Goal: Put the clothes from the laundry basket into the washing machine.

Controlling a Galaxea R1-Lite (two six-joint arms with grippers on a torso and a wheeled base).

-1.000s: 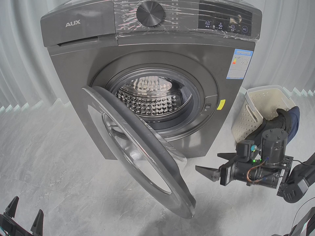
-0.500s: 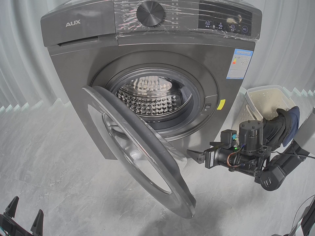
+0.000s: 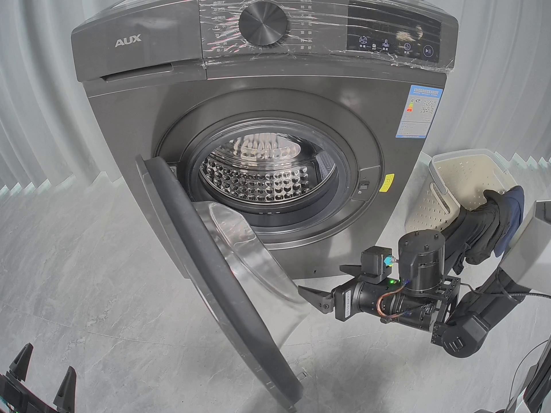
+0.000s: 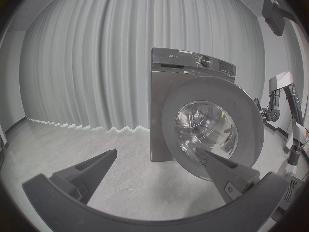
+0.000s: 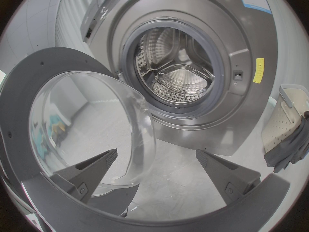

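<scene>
Washing machine [image 3: 143, 121] door [image 3: 189, 242] stands swung open. Right gripper [image 5: 156, 152]: fingers spread, holding nothing, low by the door's inner glass bowl. Left gripper [image 4: 155, 151]: fingers spread, held in the air, well apart from the machine. Dark clothes [image 3: 485, 228] hang over the laundry basket [image 3: 470, 173] rim; the basket is beside the machine's right front corner.

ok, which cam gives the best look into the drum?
Right wrist view: it looks almost straight into the drum, with the back wall visible. The head view shows it from above, with less depth. In the left wrist view the open door covers it.
</scene>
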